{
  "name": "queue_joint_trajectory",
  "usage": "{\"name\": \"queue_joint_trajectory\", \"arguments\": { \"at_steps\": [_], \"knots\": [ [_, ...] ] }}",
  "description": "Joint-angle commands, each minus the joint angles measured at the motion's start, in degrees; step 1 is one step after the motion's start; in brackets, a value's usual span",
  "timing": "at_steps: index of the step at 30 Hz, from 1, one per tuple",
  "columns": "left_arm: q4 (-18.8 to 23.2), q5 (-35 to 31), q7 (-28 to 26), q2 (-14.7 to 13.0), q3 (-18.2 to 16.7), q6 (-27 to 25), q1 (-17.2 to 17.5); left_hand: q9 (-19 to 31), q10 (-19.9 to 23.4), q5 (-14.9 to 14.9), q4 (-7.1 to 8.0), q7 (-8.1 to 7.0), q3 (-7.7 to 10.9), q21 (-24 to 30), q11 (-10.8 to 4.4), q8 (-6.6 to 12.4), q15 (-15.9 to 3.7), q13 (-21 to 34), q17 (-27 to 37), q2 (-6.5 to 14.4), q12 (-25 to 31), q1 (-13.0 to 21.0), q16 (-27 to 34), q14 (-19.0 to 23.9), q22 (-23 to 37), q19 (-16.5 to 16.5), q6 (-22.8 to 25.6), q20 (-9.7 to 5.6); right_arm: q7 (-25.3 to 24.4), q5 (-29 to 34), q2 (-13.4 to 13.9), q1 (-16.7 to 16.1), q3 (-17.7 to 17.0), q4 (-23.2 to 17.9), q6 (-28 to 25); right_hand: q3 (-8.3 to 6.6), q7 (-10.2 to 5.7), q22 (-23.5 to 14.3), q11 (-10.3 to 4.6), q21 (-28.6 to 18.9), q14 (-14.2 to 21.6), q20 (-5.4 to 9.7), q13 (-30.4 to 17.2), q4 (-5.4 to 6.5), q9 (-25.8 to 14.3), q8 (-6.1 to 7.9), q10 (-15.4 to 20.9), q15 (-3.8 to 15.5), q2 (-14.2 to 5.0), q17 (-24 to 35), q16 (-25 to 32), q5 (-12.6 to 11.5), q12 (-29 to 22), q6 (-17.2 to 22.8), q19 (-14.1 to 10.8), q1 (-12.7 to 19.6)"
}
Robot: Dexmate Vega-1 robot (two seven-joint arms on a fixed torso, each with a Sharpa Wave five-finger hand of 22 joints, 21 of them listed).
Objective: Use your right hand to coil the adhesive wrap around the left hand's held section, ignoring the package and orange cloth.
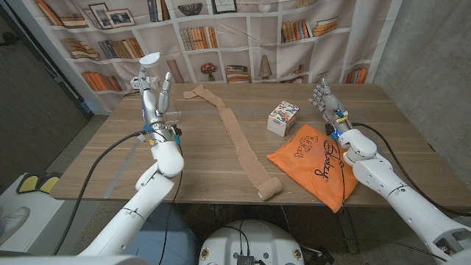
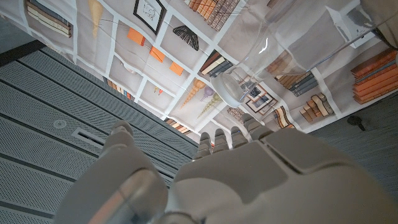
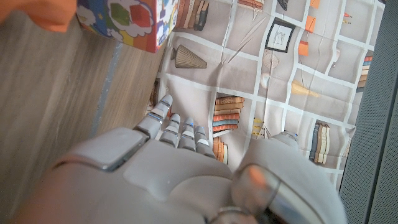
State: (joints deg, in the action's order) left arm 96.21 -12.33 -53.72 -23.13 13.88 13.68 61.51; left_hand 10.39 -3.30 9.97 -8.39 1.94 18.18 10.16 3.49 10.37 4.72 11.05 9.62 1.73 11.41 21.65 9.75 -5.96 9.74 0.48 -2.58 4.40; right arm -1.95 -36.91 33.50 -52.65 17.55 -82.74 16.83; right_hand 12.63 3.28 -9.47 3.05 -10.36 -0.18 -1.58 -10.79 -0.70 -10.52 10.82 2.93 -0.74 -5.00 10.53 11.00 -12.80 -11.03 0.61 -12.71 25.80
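Adhesive wrap [image 1: 234,140] lies unrolled on the worktop [image 1: 206,173]; left hand [image 1: 154,94] is raised empty, fingers open; right hand [image 1: 324,99] is held empty, fingers apart.

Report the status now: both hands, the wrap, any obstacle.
Left hand open, empty, raised. Right hand open, empty. Adhesive wrap lies unrolled, untouched. Package and orange cloth beside it.
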Motion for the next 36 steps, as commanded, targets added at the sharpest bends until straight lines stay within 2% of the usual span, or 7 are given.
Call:
{"name": "queue_joint_trajectory", "arguments": {
  "at_steps": [1, 6, 12, 16, 20, 31, 36],
  "knots": [
    [-0.4, -1.4, -3.2, 1.6, 1.2, -5.1, -2.3, 0.1, -0.8, 0.1, 0.05, 0.00, 0.54, 0.0, 0.46, -0.04, 0.51, 0.1, 0.1, 0.4, -0.2, 0.4, 0.0, -0.6, 0.2, 0.0, -0.7, 0.76, -0.1, -0.2, 0.3, -0.4, -0.1, -0.3, -0.5, -0.19, 0.46, -0.1, 0.03, -0.1, -0.7, -0.01, -0.2, -0.21, -0.2, 0.23, 0.2, -0.04, -0.50, 0.2, 0.0, -0.1, -0.2, -0.2, 0.4, 0.3],
    [-2.4, -1.8, -5.0, 1.8, 2.0, -5.6, -3.6, 0.1, -1.0, 0.1, 0.00, 0.33, 0.58, 0.1, 0.98, -0.12, 1.32, 0.2, 0.1, 0.4, -0.2, 0.6, 0.1, -0.9, 0.2, -0.4, -1.3, 1.35, -0.3, -0.4, 0.2, -0.5, -0.3, -0.3, -0.6, -0.20, 0.46, -0.1, 0.08, -0.1, -0.8, 0.01, -0.2, -0.22, -0.2, 0.24, 0.3, -0.05, -0.50, 0.2, 0.0, -0.1, -0.2, -0.1, 0.4, 0.3],
    [-3.2, -3.7, -8.3, 2.4, 3.0, -8.8, -4.6, 0.1, -1.3, 0.1, -0.10, 0.62, 0.67, -0.1, 1.16, -0.11, 1.51, 0.2, 0.1, 0.5, -0.1, 0.8, 0.1, -1.4, 0.2, -1.3, -1.8, 2.09, -0.5, -0.5, 0.3, -0.7, -0.4, -0.5, -0.7, -0.19, 0.47, -0.1, 0.02, -0.1, -0.8, -0.02, -0.2, -0.24, -0.2, 0.24, 0.3, -0.03, -0.46, 0.2, 0.0, 0.0, -0.2, -0.2, 0.4, 0.3],
    [-4.4, -4.8, -10.3, 2.8, 3.1, -8.7, -5.2, 0.1, -1.4, 0.1, -0.09, 1.43, 0.18, -0.6, 1.59, 0.08, 2.12, 0.3, 0.2, -0.3, 0.2, 0.7, 0.2, -2.0, 0.2, -5.0, -2.3, 4.89, -0.7, -0.6, 0.3, -0.9, -0.5, -0.6, -0.8, -0.19, 0.47, -0.1, 0.09, -0.1, -0.8, -0.03, -0.2, -0.25, -0.2, 0.24, 0.3, -0.07, -0.45, 0.2, 0.0, 0.0, -0.2, -0.2, 0.5, 0.3],
    [-5.8, -9.3, -10.3, 5.2, 1.3, -9.6, -5.5, 0.1, -1.6, 0.2, -0.05, 2.19, 0.04, -0.5, 1.87, 0.26, 2.58, 0.3, 0.2, -0.5, 0.2, 0.7, 0.2, -2.4, 0.2, -6.2, -2.1, 5.99, -0.8, -0.6, 0.3, -1.0, -0.5, -0.6, -1.0, -0.22, 0.43, -0.1, 0.07, -0.1, -0.8, -0.04, -0.2, -0.26, -0.2, 0.24, 0.3, -0.01, -0.47, 0.2, 0.0, 0.0, -0.2, -0.2, 0.5, 0.3],
    [-7.2, -11.6, -10.3, 7.0, 0.2, -13.3, -6.5, 0.1, 0.3, 0.4, -0.66, 3.78, 0.53, 1.2, 2.74, 0.96, 3.60, 0.4, 0.2, -0.5, 1.2, 2.6, 1.2, 0.3, 0.3, -3.0, -0.5, 7.14, -1.6, -0.9, 0.2, -1.7, -0.8, -1.0, -0.9, -0.29, 0.49, -0.1, 0.00, -0.1, -0.7, -0.07, -0.2, -0.32, -0.2, 0.29, 0.3, 0.09, -0.52, 0.2, 0.0, 0.0, -0.2, 0.0, 0.6, 0.3],
    [-7.7, -15.3, -10.3, 8.4, -0.6, -16.1, -6.9, 0.2, 0.7, 0.4, -0.94, 4.30, 0.93, 1.4, 3.20, 0.93, 4.28, 0.5, 0.3, -0.3, 1.4, 3.6, 1.3, 1.3, 0.3, -2.2, -0.6, 7.35, -1.5, -0.9, 0.1, -1.7, -0.9, -0.9, -0.9, -0.31, 0.48, -0.1, 0.00, -0.1, -0.7, -0.06, -0.2, -0.34, -0.2, 0.29, 0.3, 0.17, -0.52, 0.2, 0.1, 0.0, -0.2, 0.0, 0.6, 0.3]
  ]
}}
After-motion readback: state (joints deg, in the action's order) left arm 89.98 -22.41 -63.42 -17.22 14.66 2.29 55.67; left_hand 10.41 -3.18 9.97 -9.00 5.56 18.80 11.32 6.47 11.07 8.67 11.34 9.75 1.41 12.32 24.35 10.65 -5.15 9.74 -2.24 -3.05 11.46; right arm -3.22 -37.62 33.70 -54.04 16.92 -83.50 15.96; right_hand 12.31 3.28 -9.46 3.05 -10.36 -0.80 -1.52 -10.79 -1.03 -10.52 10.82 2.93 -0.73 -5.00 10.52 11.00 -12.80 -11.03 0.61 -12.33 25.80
